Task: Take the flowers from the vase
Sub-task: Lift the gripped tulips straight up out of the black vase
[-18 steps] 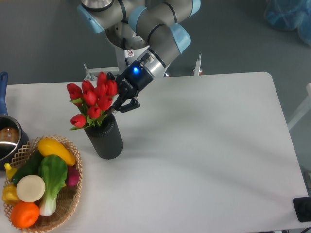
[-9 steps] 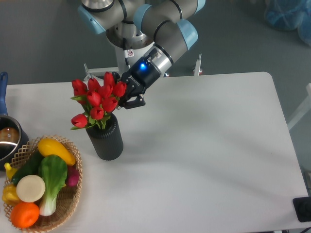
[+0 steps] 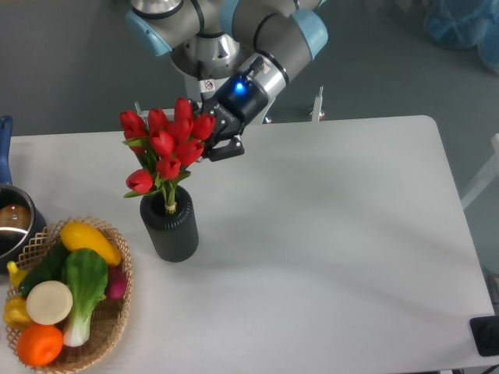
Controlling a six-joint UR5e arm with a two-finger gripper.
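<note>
Gripping flowers [image 3: 168, 144] at right side: claw [image 3: 212, 148].

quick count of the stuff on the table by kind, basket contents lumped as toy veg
flowers (one bunch, held by the gripper): 1
vase: 1
wicker basket: 1
toy vegetables in the basket: about 7, some partly hidden
pot at the left edge: 1
Total: about 11

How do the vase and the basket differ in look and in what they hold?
The vase is a dark, ribbed, upright cylinder; the basket is pale woven wicker, wide and shallow. The vase holds only the stem ends of the flowers, which the pincer grips from the side; the basket is packed with toy vegetables and nothing touches it. Both stand on the white table, left side.
</note>
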